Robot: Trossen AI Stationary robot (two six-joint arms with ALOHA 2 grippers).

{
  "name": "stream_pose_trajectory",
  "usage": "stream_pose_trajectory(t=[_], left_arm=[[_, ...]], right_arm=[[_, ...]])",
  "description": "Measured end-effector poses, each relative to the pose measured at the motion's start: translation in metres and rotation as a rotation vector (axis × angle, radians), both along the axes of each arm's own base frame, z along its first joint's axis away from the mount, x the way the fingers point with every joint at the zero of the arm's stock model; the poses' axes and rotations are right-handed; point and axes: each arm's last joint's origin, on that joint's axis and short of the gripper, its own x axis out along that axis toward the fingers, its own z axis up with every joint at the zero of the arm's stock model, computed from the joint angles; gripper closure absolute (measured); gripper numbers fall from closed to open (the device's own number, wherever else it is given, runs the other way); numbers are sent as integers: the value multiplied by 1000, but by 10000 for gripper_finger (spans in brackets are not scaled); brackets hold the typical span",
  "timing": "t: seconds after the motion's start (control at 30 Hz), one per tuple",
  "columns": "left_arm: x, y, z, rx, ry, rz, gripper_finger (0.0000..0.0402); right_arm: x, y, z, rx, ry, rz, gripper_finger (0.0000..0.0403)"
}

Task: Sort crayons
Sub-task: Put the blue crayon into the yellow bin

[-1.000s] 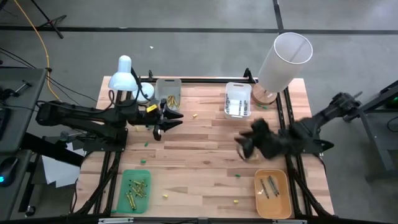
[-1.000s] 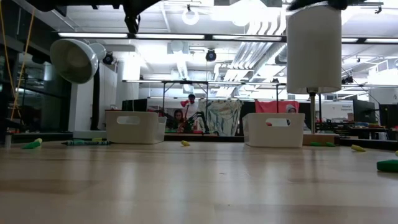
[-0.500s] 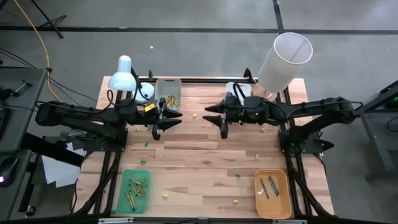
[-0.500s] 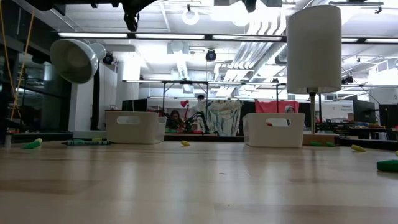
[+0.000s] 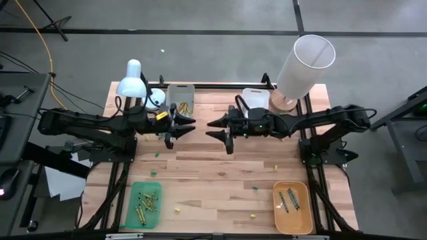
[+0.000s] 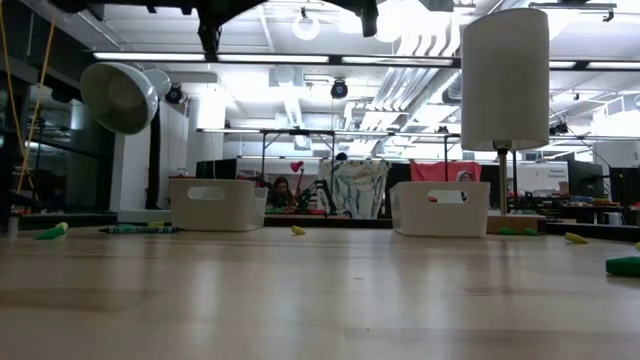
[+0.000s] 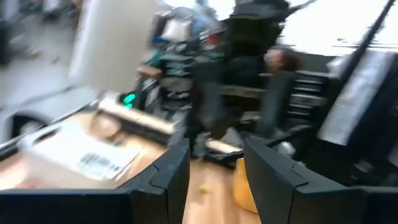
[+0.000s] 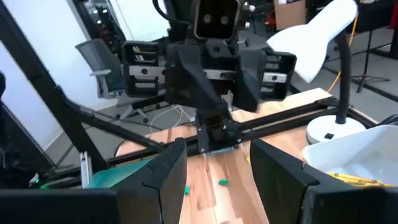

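My left gripper [image 5: 189,127] hangs high over the table's far left part, level, open, nothing between its fingers [image 7: 214,168]. My right gripper [image 5: 212,129] faces it from the right, also level and open with nothing in it [image 8: 217,168]. Crayons lie in the trays: yellow ones in the grey tray [image 5: 180,101], yellow and green ones in the green tray [image 5: 145,203], grey ones in the orange tray [image 5: 292,207]. A long teal crayon [image 6: 135,229] and small loose pieces [image 5: 155,153] [image 5: 255,189] lie flat on the wood.
A white tray [image 5: 255,97] at the far edge is partly hidden under my right arm. A white desk lamp [image 5: 133,83] stands at the far left, a tall white lamp shade [image 5: 303,63] at the far right. The wooden middle [image 5: 213,180] lies between the trays.
My right gripper has swung from the table's right side toward the far middle and on toward the left gripper, turning and rolling until it points level at it. Its fingers kept the same gap. No crayon has moved.
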Motion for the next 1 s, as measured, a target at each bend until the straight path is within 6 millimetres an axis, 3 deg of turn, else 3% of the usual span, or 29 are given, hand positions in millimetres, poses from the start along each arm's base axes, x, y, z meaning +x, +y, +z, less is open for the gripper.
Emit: stream_pose_trajectory(t=[0.1,0.2,0.33,0.47,0.7,1.0], left_arm=[[1,11,13,-47,147,70,261],[1,17,14,-53,445,104,261],[-8,19,-13,-149,859,165,261],[-20,15,-58,-291,1171,265,261],[-39,10,-120,-418,1391,394,261],[-38,14,-130,-306,1403,439,261]], right_arm=[[-2,-5,3,16,-3,-16,236],[-7,-8,8,28,-12,-26,236],[-9,-9,8,39,2,-32,236],[-9,-9,6,52,25,-34,236],[-9,-9,4,76,44,-38,236],[-10,-12,3,70,51,-93,236]])
